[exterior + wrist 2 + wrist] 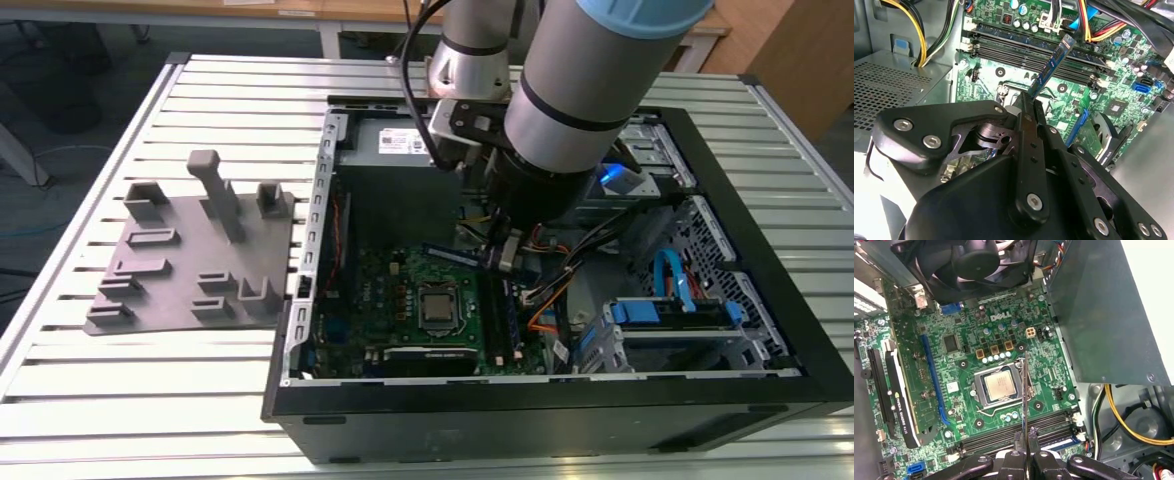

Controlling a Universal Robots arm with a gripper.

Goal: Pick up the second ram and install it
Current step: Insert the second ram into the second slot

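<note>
1. A slatted metal table carries everything in the exterior view.
2. An open black computer case lies on its side on the table, towards the exterior view's right, with its inside facing up.
3. The robot arm reaches down into the case from above, its grey and black wrist over the middle of the opening.
4. A grey moulded tray with upright posts sits on the table just beside the case, on the exterior view's left.
5. A green motherboard covers part of the floor of the case. Both wrist views look down on it from close by.
6. The gripper hangs over the board inside the case. Its black fingers are pinched narrowly together on a thin stick, one on each flat face.
7. Long black memory slots with white end clips run side by side across the board, and in the first wrist view they lie directly beyond the fingertips.
8. The second ram is in that grip. It is a dark blue-green stick jutting out past the fingertips at a tilt, and its free end crosses over the slots rather than lining up with them.
9. In the first wrist view the stick appears edge-on as a thin line, across the slots and past the right side of the processor in its square socket.
</note>
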